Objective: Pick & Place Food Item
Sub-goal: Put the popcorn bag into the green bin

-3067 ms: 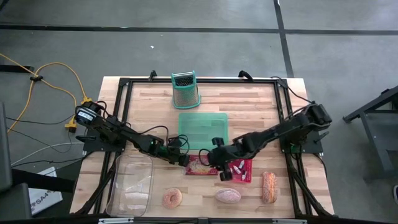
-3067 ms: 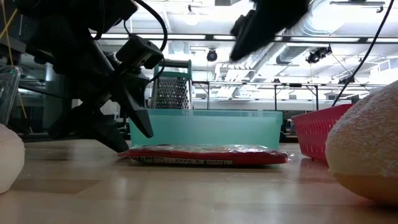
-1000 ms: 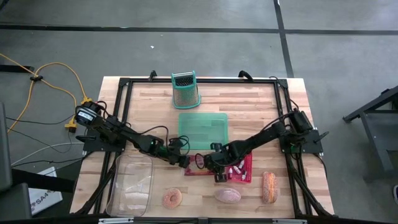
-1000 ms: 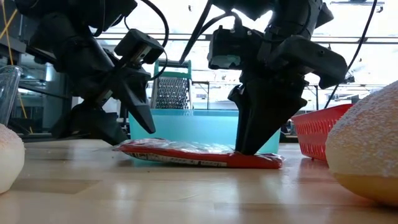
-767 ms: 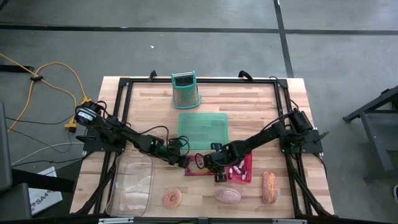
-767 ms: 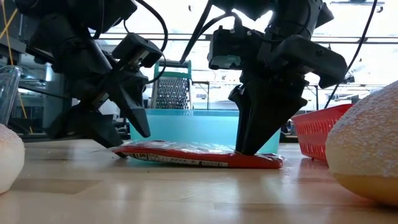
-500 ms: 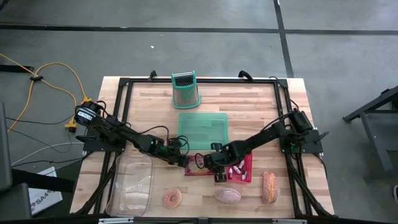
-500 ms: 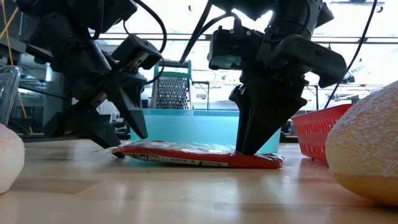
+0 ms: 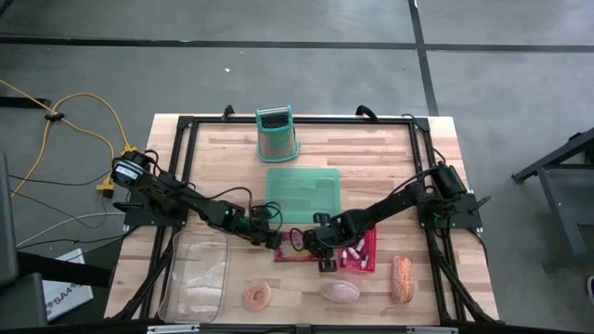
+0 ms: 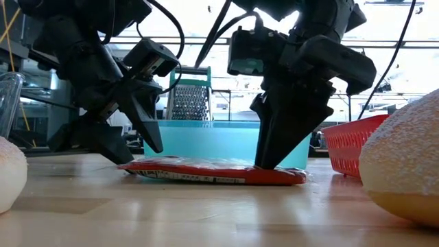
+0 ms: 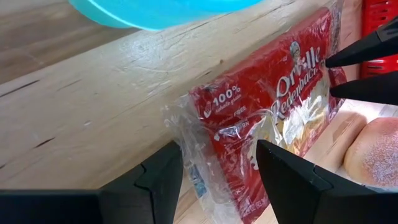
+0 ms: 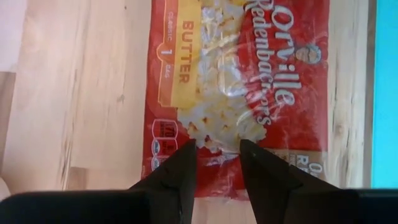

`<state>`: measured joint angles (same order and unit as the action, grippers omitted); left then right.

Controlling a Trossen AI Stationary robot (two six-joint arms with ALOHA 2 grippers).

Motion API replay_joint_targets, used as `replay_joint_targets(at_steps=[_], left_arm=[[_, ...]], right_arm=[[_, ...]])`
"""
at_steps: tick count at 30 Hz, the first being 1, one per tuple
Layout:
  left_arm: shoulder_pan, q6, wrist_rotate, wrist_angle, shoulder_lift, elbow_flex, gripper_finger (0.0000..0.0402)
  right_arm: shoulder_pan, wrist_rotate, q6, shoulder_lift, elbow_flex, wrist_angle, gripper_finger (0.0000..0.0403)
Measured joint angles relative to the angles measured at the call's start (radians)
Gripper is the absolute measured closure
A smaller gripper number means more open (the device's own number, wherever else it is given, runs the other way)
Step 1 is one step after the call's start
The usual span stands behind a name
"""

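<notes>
Because the flat red popcorn packet (image 11: 267, 118) looks light, limp and slick-wrapped, its crimped end suits gripping — left gripper (image 11: 214, 171) half-open around that end, right gripper (image 12: 217, 155) narrowly parted, at its other end, neither clamped.

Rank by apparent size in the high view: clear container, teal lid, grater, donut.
1. Clear container
2. Teal lid, slightly smaller
3. Grater
4. Donut

This overhead view makes nearness matter little, though the upright grater shows only its top and one face.
</notes>
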<state>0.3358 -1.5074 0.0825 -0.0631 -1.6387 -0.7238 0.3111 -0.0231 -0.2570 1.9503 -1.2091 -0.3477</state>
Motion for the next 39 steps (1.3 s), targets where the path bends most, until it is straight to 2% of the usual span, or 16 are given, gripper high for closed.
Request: replay_joint_targets(at_steps=[6, 20, 27, 39], left_arm=[[-0.001, 0.015, -0.023, -0.002, 0.0, 0.001, 0.0203], [-0.001, -0.054, -0.051, 0.048, -0.001, -0.002, 0.0203], [0.0, -0.064, -0.057, 0.051, -0.001, 0.0, 0.0203], [0.0, -0.049, -0.073, -0.008, -0.035, 0.002, 0.0203]], right_arm=[[0.0, 0.002, 0.007, 0.0, 0.0, 0.013, 0.0291], [0.0, 0.0, -0.008, -0.001, -0.001, -0.042, 0.0291], [-0.002, 0.001, -0.008, 0.043, -0.006, -0.04, 0.0291], [-0.002, -0.003, -0.007, 0.044, -0.003, -0.03, 0.0291]])
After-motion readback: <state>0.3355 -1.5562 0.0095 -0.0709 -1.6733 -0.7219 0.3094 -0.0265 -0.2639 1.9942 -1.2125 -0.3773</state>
